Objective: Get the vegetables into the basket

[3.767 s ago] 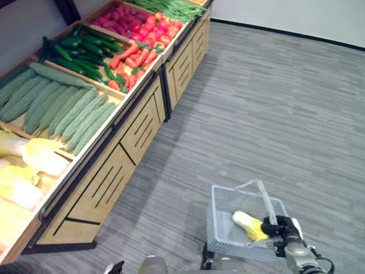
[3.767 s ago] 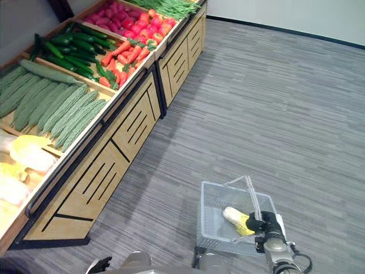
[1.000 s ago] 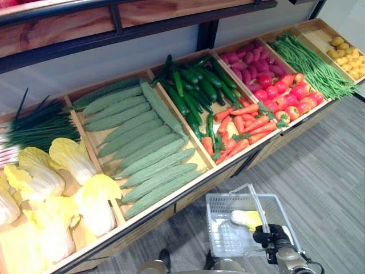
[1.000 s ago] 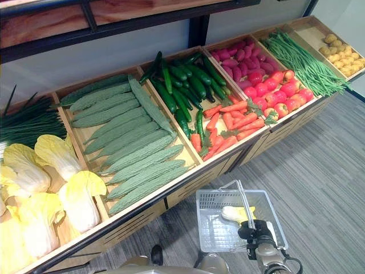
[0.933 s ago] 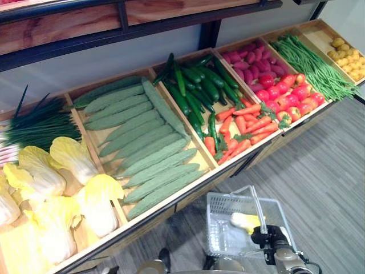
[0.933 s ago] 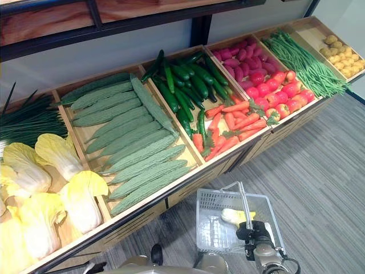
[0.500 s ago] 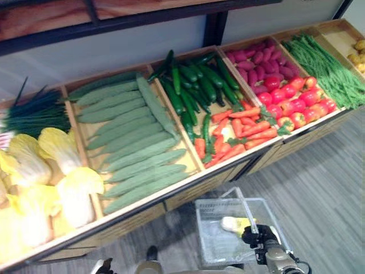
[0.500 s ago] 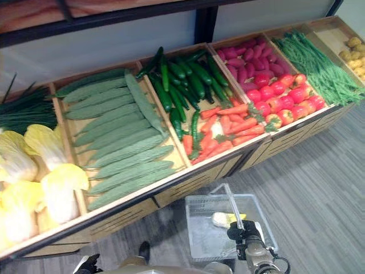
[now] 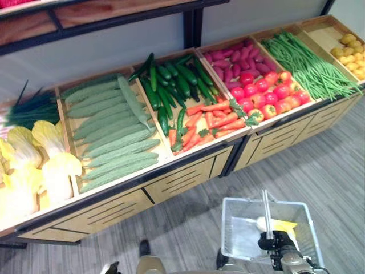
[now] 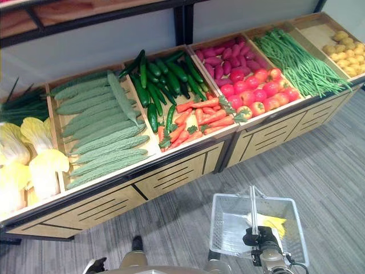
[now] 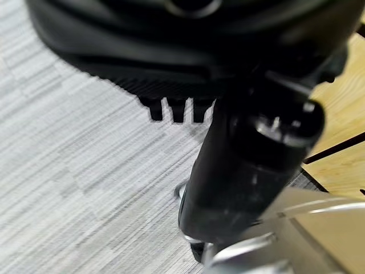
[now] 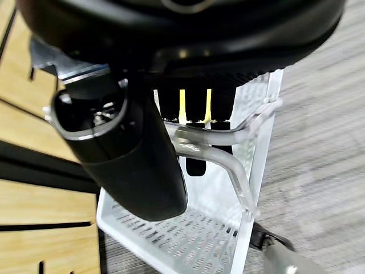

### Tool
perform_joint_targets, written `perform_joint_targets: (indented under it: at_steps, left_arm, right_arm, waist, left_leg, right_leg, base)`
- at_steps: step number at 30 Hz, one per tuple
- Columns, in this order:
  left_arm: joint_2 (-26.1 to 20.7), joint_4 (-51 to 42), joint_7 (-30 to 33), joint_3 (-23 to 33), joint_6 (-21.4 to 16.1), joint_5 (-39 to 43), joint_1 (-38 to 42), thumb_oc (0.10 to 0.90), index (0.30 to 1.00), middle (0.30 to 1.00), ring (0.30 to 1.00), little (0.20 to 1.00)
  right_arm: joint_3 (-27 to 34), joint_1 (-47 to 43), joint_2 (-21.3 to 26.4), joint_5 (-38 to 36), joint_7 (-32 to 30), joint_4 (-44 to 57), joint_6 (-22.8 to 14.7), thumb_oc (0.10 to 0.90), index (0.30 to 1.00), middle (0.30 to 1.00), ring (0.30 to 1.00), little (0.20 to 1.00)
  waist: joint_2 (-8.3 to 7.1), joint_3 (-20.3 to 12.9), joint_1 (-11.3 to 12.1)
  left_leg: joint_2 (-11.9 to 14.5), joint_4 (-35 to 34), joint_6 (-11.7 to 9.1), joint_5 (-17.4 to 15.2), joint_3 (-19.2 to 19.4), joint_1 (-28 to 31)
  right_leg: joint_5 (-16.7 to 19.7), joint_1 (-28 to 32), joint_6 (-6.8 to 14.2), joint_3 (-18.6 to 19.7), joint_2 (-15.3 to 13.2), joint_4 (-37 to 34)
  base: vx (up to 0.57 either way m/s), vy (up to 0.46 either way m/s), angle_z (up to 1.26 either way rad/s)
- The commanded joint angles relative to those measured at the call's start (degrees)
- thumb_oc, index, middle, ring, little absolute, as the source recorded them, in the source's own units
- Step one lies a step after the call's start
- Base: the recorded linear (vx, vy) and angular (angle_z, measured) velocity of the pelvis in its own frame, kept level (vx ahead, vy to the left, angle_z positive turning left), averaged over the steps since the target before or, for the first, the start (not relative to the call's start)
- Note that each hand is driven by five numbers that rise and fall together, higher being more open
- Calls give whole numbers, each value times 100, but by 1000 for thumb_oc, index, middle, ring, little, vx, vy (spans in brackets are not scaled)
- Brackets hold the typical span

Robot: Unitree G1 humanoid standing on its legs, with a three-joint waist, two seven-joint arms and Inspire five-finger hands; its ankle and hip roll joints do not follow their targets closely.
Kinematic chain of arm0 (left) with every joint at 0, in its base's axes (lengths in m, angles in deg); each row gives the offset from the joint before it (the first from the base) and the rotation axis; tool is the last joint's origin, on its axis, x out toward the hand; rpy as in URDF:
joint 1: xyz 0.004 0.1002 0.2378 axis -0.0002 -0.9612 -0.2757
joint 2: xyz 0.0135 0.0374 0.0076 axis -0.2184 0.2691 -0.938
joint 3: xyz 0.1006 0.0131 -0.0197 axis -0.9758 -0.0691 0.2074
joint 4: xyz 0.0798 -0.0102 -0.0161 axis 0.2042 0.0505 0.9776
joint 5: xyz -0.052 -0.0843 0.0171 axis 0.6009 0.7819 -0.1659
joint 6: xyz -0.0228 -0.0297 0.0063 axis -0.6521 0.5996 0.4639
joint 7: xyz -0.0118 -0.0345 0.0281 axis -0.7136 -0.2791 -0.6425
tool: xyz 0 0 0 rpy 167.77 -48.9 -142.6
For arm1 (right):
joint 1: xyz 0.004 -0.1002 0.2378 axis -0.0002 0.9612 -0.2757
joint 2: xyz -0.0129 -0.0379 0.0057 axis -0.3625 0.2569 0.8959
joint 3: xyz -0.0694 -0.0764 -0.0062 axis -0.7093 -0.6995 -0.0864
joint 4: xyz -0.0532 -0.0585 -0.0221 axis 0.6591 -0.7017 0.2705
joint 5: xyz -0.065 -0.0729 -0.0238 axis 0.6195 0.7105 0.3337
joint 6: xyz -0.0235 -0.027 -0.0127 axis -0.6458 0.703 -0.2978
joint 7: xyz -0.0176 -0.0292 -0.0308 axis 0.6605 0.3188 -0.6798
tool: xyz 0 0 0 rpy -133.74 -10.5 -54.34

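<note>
A clear mesh basket (image 9: 236, 240) hangs low at the right over the grey floor. My right hand (image 9: 272, 242) is shut on its clear handle (image 12: 212, 152), fingers (image 12: 195, 127) curled over the bar. A pale yellow cabbage (image 9: 280, 226) lies inside the basket. Ahead stands the wooden produce stand (image 9: 188, 174), its bins holding cabbages (image 9: 48, 165), bitter gourds (image 9: 108, 137), cucumbers (image 9: 171, 85), carrots (image 9: 206, 121) and tomatoes (image 9: 265, 91). My left hand (image 11: 239, 165) hangs over the floor beside the stand, fingers relaxed and holding nothing.
More bins hold purple sweet potatoes (image 9: 232, 56), green beans (image 9: 308, 63), potatoes (image 9: 349, 48) and chives (image 9: 34, 108). A shelf (image 9: 85, 14) runs above the stand. Grey floor (image 9: 342, 165) stretches between the stand and the basket.
The whole picture has shifted, so the camera moved; the stand now sits farther off. My right hand still holds the basket's handle, with the cabbage inside.
</note>
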Motion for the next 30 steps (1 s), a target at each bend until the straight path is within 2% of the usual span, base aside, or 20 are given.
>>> perform_joint_targets:
  at_steps: [1,5,12,13,14,15,17,19,20,22,23,24,25,30]
  left_arm:
    - [-71,-39,32,11,-106,116,106,900,1000,1000,1000,1000]
    - [5,-51,2,-144,-128,-6,92,900,1000,1000,1000,1000]
    - [-84,20,-10,-245,-161,-184,121,900,1000,1000,1000,1000]
    - [-115,0,-23,-208,-159,-149,106,900,1000,1000,1000,1000]
    - [-116,-1,-23,-207,-159,-149,107,900,1000,1000,1000,1000]
    - [-164,-13,-42,-207,-171,-83,123,900,1000,1000,1000,1000]
    - [-193,-3,-53,-215,-171,-93,129,900,1000,1000,1000,1000]
    - [-274,162,-42,-107,-156,-57,161,900,1000,1000,1000,1000]
    - [-296,221,-37,-40,-147,14,177,900,1000,1000,1000,1000]
    - [-325,304,-29,82,-126,70,162,900,1000,1000,1000,1000]
    - [-347,338,-31,148,-121,113,136,900,1000,1000,1000,1000]
    - [-351,437,-42,358,-102,249,39,900,1000,1000,1000,1000]
    - [-351,476,-77,562,-106,469,-7,900,1000,1000,1000,1000]
    - [-337,676,-4,1353,-86,1380,-44,900,1000,1000,1000,1000]
  right_arm:
    - [264,-281,92,-22,-140,-74,-290,400,300,300,300,300]
    - [336,-190,45,45,-155,-219,-221,400,300,300,300,300]
    - [315,-226,-145,149,-84,-497,-116,400,300,300,300,300]
    - [350,-260,-157,106,-99,-529,-111,400,300,300,300,300]
    - [350,-263,-158,106,-99,-530,-111,400,300,300,300,300]
    - [359,-299,-183,55,-126,-549,-119,400,300,300,300,300]
    - [356,-317,-201,34,-129,-572,-119,400,300,300,300,300]
    - [371,-315,-244,7,-149,-700,-107,400,300,300,300,300]
    - [369,-324,-258,13,-151,-730,-94,400,300,300,300,300]
    - [420,-305,-278,-29,-176,-792,-92,400,300,300,300,300]
    - [431,-307,-284,-43,-184,-796,-87,400,300,300,300,300]
    - [455,-278,-293,-6,-155,-857,-49,400,300,300,300,300]
    - [468,-218,-297,10,-108,-893,-48,400,300,300,300,300]
    - [531,-90,-327,16,-36,-965,-27,400,300,300,300,300]
  waist:
    - [-137,-98,47]
    - [-56,-143,-16]
    - [-183,-159,-4]
    - [-181,-111,9]
    - [-189,-110,15]
    - [-199,-38,6]
    - [-211,-21,1]
    - [-286,-95,20]
    - [-294,-95,-12]
    - [-355,-143,-11]
    - [-378,-169,9]
    - [-395,-271,59]
    - [-382,-372,58]
    - [-303,-562,71]
  left_leg:
    - [-112,-944,296,-120,-64,503]
    - [-168,-1467,391,-22,80,689]
    - [-368,-1819,618,-104,78,936]
    - [-418,-1825,702,-105,54,970]
    - [-427,-1824,707,-105,63,969]
    - [-444,-1825,744,-89,-34,996]
    - [-453,-1825,742,-107,-90,1007]
    - [-411,-1825,655,-138,-222,995]
    - [-386,-1825,633,-141,-298,1009]
    - [-367,-1825,599,-166,-366,1038]
    - [-339,-1825,576,-180,-349,1065]
    - [-253,-1825,507,-204,-334,1119]
    - [-175,-1825,445,-208,-365,1150]
    - [27,-1825,300,-194,-402,1235]
  right_leg:
    - [109,103,383,-18,208,333]
    - [163,62,470,-131,189,403]
    - [319,-134,713,-58,-142,935]
    - [403,-252,765,12,-191,1408]
    - [390,-272,770,26,-202,1437]
    - [522,-407,823,188,-191,1809]
    - [531,-438,832,287,-164,1819]
    - [667,-375,789,389,-314,925]
    - [785,-428,802,549,-332,791]
    - [653,-255,810,697,-269,616]
    - [638,-216,802,671,-248,571]
    - [649,-127,808,462,-215,451]
    - [549,3,763,437,-98,327]
    - [424,276,678,251,40,73]
  base:
    - [0,0,0]
    - [-13,141,27]
    - [0,181,7]
    - [-10,190,5]
    - [-24,166,8]
    - [-6,60,10]
    - [23,39,15]
    - [120,-102,32]
    - [125,-136,42]
    - [98,-75,33]
    - [161,-159,52]
    - [221,-240,46]
    - [228,-241,25]
    - [104,-123,7]
